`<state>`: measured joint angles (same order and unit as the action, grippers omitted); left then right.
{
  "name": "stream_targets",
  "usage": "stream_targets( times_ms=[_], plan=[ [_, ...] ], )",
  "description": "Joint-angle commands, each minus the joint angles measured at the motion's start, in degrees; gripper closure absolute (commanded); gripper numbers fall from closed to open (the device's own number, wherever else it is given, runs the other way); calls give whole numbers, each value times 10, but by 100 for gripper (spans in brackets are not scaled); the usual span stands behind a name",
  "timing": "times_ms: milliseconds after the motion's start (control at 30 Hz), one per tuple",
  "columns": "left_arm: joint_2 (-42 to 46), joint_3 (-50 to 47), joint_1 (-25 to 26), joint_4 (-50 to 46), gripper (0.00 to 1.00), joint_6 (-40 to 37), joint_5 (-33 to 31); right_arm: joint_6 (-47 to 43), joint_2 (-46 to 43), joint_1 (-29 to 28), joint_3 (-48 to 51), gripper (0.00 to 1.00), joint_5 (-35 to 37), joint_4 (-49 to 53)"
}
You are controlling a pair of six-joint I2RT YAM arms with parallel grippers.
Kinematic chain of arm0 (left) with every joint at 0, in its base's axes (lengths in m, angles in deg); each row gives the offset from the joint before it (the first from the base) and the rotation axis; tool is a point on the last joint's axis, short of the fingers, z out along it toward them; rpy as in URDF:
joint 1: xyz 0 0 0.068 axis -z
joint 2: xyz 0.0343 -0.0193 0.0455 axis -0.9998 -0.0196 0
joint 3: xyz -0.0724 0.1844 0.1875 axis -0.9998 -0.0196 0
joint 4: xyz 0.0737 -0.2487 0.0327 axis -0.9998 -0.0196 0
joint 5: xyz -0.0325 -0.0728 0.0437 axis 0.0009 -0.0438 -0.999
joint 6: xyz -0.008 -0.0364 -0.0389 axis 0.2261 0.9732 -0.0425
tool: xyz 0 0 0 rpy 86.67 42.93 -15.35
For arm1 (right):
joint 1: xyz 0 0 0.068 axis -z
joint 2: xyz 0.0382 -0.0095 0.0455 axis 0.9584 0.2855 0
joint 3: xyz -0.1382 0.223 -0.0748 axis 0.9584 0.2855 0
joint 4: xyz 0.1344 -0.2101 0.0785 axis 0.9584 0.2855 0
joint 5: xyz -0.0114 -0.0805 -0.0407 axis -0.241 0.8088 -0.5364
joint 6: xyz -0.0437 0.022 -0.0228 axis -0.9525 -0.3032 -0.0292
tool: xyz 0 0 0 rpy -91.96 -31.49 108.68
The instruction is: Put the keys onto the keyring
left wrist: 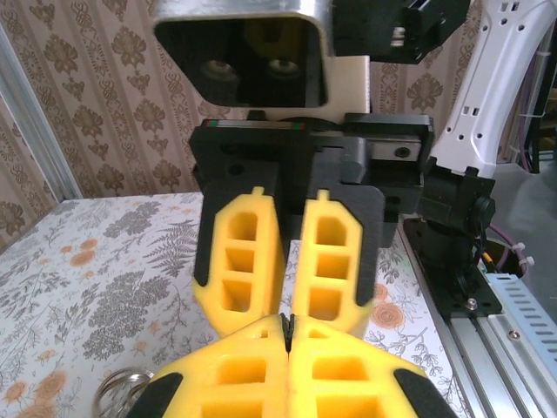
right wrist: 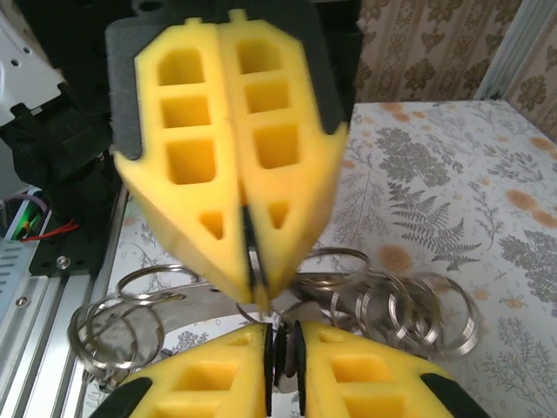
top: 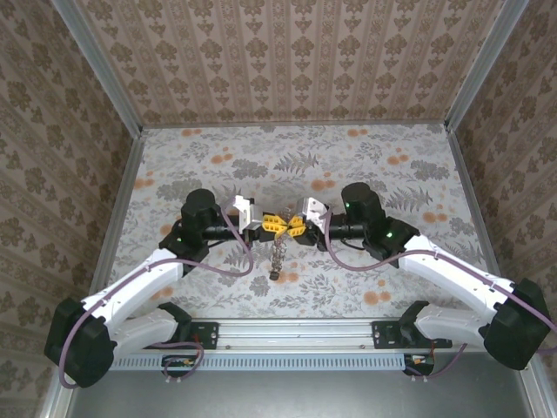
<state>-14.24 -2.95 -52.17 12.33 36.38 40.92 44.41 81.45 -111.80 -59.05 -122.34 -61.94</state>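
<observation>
left gripper [top: 272, 225]: level, pointing right, fingers pressed on a loop of the keyring [right wrist: 400, 312]
right gripper [top: 298, 227]: tip to tip opposite, part open around the same loops
keyring: linked silver loops dangling below both tips

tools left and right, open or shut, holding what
left tool: shut on the chain of metal rings
right tool: part open around the same chain, metal between its tips

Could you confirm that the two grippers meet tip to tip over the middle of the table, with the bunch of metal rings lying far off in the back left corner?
Not the corner: the metal rings lie right by the meeting tips of the left gripper and right gripper, as the top external view shows.
</observation>
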Motion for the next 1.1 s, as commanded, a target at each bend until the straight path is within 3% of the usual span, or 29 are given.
stream_targets(
  times_ms=[0,333,467,600,867,967,1067],
  plan=[
    [0,6,2,45,100,11,39,23,1,9,6,82,-41,-41],
    [-6,8,4,57,100,17,39,20,6,9,1,86,-83,-64],
    [-8,8,3,61,100,19,41,28,13,9,0,80,-123,-73],
    [-11,10,4,63,100,20,44,25,10,9,0,81,-124,-74],
    [-10,12,1,54,100,21,31,-2,13,9,-13,96,-111,-24],
    [2,31,-1,-33,100,-14,-6,-24,12,8,-27,100,-72,25],
    [0,77,-1,-222,98,-106,-53,-70,16,-2,-66,100,-17,117]
  ],
)
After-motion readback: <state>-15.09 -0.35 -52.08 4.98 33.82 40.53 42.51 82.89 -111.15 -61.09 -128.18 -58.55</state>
